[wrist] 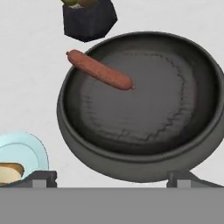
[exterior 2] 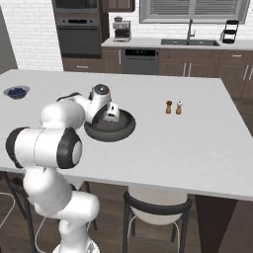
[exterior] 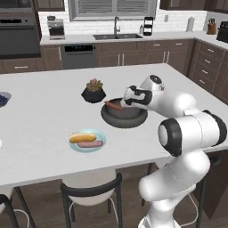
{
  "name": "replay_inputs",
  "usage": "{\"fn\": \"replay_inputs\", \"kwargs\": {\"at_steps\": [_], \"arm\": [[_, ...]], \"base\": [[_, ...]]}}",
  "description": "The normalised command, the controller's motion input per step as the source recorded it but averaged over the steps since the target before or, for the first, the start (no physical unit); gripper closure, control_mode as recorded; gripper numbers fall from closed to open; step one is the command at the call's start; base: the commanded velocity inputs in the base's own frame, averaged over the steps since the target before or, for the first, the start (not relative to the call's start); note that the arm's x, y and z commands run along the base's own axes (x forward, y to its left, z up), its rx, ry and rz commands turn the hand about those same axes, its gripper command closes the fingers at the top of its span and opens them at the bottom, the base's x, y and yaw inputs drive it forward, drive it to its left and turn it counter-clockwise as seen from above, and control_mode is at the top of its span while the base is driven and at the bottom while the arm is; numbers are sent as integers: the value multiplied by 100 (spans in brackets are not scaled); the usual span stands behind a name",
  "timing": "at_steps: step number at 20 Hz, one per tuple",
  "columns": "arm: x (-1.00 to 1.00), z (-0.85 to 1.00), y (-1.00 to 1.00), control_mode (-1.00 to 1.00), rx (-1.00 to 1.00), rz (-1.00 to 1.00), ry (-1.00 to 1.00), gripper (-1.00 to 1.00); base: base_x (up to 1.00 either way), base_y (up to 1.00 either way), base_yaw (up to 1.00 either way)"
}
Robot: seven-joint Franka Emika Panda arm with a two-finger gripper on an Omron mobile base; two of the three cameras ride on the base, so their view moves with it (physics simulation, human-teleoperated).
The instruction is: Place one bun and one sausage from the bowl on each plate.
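The wide dark grey bowl (exterior: 124, 119) (exterior 2: 114, 129) (wrist: 144, 105) stands mid-counter. One reddish sausage (wrist: 99, 70) (exterior: 112, 105) lies against its far-left rim. My gripper (exterior: 126, 103) (exterior 2: 111, 116) (wrist: 112, 179) hovers over the bowl, open, with nothing between its fingertips (wrist: 41, 178). To the bowl's near left, a pale blue-green plate (exterior: 100, 136) (wrist: 26, 148) carries a bun (exterior: 83, 137) (wrist: 8, 172) and a sausage (exterior: 90, 144).
A black faceted pot with a succulent (exterior: 93, 91) (wrist: 87, 17) sits just behind the bowl. A small bowl of blue berries (exterior: 3, 99) (exterior 2: 17, 91) is far left. Salt and pepper shakers (exterior 2: 174, 107) stand to the right. Stools line the counter's near edge.
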Motion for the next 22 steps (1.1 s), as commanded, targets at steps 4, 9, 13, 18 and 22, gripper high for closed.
{"fn": "replay_inputs", "kwargs": {"at_steps": [4, 9, 13, 18, 22], "arm": [[100, -2, 33, -100, -12, 5, 30, -100], [64, -7, 30, -100, -13, 9, 16, -100], [40, -60, -2, -100, -7, 6, -3, -100], [35, -54, -20, -100, -1, 20, 0, -100], [12, -30, -24, -100, 0, 21, -6, -100]], "base": [[0, 0, 0], [0, 0, 0], [0, 0, 0], [0, 0, 0], [0, 0, 0]]}}
